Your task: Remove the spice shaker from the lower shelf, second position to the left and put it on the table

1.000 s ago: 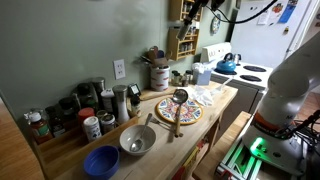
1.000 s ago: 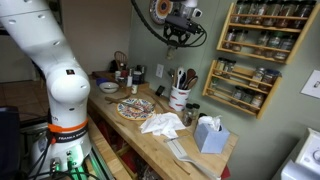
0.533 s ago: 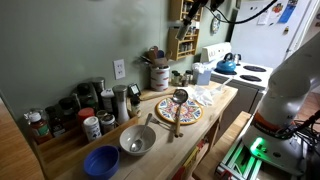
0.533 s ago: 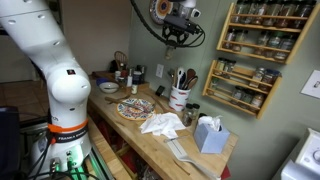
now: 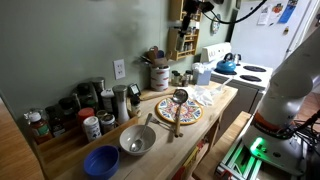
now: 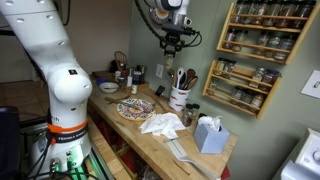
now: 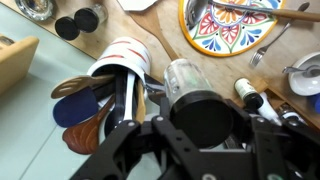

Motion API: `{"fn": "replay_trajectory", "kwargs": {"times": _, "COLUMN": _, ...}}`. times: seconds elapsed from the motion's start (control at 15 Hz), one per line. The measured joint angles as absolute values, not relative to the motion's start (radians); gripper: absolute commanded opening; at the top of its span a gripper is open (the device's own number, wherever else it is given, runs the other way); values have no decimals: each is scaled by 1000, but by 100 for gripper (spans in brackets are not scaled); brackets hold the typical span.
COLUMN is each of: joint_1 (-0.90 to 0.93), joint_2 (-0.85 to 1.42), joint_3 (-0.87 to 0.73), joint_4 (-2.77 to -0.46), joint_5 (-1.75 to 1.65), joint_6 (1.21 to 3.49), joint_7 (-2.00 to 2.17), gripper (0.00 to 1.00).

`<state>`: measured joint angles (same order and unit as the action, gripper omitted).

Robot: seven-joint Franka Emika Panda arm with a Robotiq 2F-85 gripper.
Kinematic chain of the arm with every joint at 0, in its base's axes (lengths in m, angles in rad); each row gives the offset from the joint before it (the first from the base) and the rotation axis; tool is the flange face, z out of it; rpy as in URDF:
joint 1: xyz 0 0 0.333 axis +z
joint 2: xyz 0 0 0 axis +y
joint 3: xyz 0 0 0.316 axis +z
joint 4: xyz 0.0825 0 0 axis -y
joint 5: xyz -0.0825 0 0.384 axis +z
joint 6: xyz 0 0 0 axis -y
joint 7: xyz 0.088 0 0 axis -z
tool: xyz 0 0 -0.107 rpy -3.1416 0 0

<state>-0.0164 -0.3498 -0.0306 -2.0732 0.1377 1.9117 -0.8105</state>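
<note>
Your arm's white base stood at the left of an exterior view, beside the table. On the table, going right: a patterned plate, crumpled white paper, a utensil crock and a tissue box. Your gripper hung in the air above the crock, holding a small glass jar with a black lid, well apart from the rack on the wall to its right. The fingers looked slightly apart there; the wrist view showed the jar held between them, looking down on the crock and the plate. The lower shelf carried a row of small jars; the shaker, second from the left, sat in place on it, too small to make out in detail. In both exterior views the rack was untouched.
</note>
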Motion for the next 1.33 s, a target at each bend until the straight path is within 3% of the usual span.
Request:
{"fn": "replay_trajectory", "kwargs": {"times": 0.53, "joint_1": 76, "joint_2": -277, "joint_3": 65, "joint_4": -2074, "joint_5": 59, "joint_6": 1932, "joint_7": -652, "gripper": 30}}
{"fn": "replay_trajectory", "kwargs": {"times": 1.33, "joint_1": 151, "joint_2": -150, "joint_3": 126, "joint_4": -2197, "joint_5": 57, "joint_6": 2187, "joint_7": -417, "gripper": 30}}
